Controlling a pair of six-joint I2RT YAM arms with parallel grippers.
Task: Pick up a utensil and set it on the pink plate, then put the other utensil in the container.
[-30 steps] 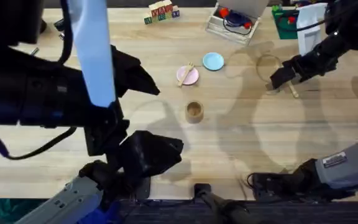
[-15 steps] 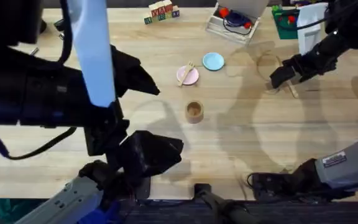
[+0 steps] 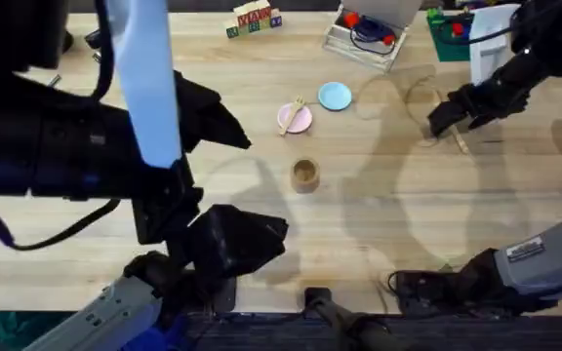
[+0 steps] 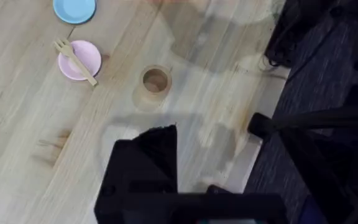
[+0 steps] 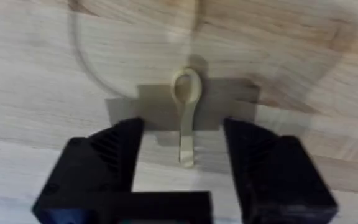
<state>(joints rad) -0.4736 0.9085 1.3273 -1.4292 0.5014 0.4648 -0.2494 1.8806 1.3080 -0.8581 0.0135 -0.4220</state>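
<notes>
The slim pale wooden spoon-like utensil lies flat on the desk at far right, directly beneath the right hand. Fingers spread, straddling the handle crosswise. The left hand hangs well away, state unclear.

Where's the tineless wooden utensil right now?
The slim pale wooden spoon-like utensil lies flat on the table's right side, between the right claw's open fingers.

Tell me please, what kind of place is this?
Probably a robot lab workbench, not a kitchen. Two robot arms are mounted at a wooden table set with toy-sized things: a pink plate holding a small fork, a blue plate and alphabet blocks.
</notes>
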